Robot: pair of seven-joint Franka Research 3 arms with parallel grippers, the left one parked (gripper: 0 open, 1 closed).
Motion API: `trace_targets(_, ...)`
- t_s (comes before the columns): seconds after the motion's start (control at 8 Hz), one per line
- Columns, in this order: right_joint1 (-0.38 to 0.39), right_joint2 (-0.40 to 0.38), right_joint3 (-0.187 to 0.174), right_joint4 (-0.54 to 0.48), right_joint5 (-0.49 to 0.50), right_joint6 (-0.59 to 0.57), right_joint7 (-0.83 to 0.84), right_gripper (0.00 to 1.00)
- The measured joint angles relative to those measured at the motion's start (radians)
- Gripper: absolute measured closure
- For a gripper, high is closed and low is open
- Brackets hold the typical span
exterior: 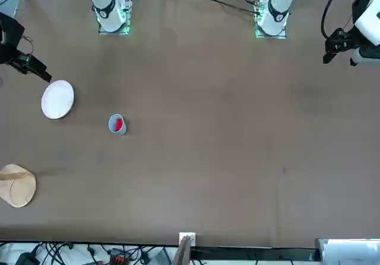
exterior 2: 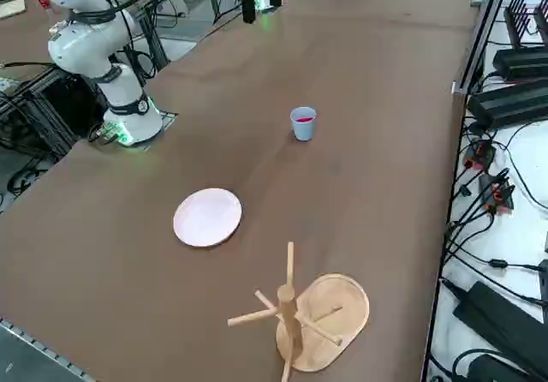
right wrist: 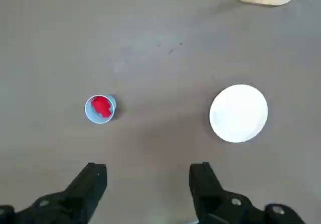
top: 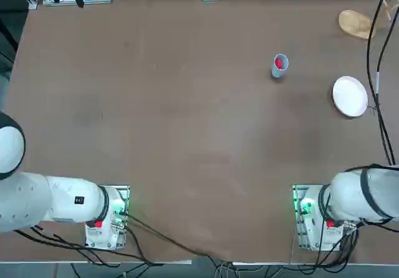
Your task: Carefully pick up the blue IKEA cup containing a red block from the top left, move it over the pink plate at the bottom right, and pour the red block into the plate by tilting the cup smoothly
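The right gripper (right wrist: 148, 169) hangs above the robot's right side of the table (top: 187, 103), on the base side of the white plate (right wrist: 238, 113). Its black fingers (right wrist: 93, 181) stand wide apart with nothing between them, and neither touches the cup or the plate.

The light-blue cup (exterior 2: 303, 123) stands upright on the table, mouth up, in the robot's right half and closer to the far edge than to the edge where the arms are mounted. Inside it lies the red block (right wrist: 102, 106), bright against the pale wall and wholly within the rim. The wrist view shows the block's uneven outline through the cup's mouth.

The plate lies flat, its round face up, to the right of the cup and a little nearer the robot's bases. Cup and plate are apart, with bare tabletop between them. The plate is clearly wider than the cup; it looks white from overhead and takes a very faint pink tint in the right side view.

Beyond the plate, toward the table's far right corner, a wooden peg stand (exterior 2: 288, 301) rises from its oval base (exterior 2: 342, 313), pegs pointing out in several directions.
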Motion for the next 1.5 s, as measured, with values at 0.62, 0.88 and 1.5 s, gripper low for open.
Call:
trace_targets(0.62,-0.003,0.011,-0.004,0.002,0.011,0.007,0.013,0.0)
trace_targets(0.88,-0.004,0.036,-0.004,0.002,0.022,0.011,0.013,0.0)
trace_targets(1.5,0.01,0.068,0.004,0.003,0.003,0.015,-0.027,0.0)
